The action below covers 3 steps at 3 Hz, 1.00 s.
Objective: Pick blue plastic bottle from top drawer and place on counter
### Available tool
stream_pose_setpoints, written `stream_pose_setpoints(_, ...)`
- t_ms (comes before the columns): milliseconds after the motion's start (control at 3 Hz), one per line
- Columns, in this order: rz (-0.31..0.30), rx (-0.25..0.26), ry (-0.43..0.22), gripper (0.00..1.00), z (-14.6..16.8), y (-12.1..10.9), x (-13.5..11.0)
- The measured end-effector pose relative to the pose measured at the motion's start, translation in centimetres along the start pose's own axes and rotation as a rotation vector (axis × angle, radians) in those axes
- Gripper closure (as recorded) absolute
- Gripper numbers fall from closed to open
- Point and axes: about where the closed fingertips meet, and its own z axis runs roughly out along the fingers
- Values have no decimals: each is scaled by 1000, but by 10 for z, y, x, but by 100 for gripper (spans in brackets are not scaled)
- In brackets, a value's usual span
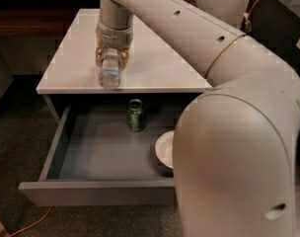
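My gripper [111, 59] is opening around the blue plastic bottle [110, 74], a small clear bluish bottle. The bottle is upright over the front part of the white counter [155, 63], close to its front edge. I cannot tell whether the bottle's base touches the counter. The top drawer [98, 157] stands pulled open below, grey inside. My arm crosses the right of the view and hides the drawer's right side.
A dark green can [135, 115] stands upright at the back of the open drawer. A white bowl [165, 149] lies in the drawer to the right, half hidden by my arm. An orange cable [31, 223] runs on the dark floor at bottom left.
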Motion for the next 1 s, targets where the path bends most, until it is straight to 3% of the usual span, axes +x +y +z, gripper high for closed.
stream_pose_setpoints(333, 42, -5, 17, 38, 7, 7, 18)
stream_pose_setpoints(667, 41, -3, 16, 13, 9, 6, 19)
stream_pose_setpoints(1000, 40, -3, 14, 0, 12, 6, 19)
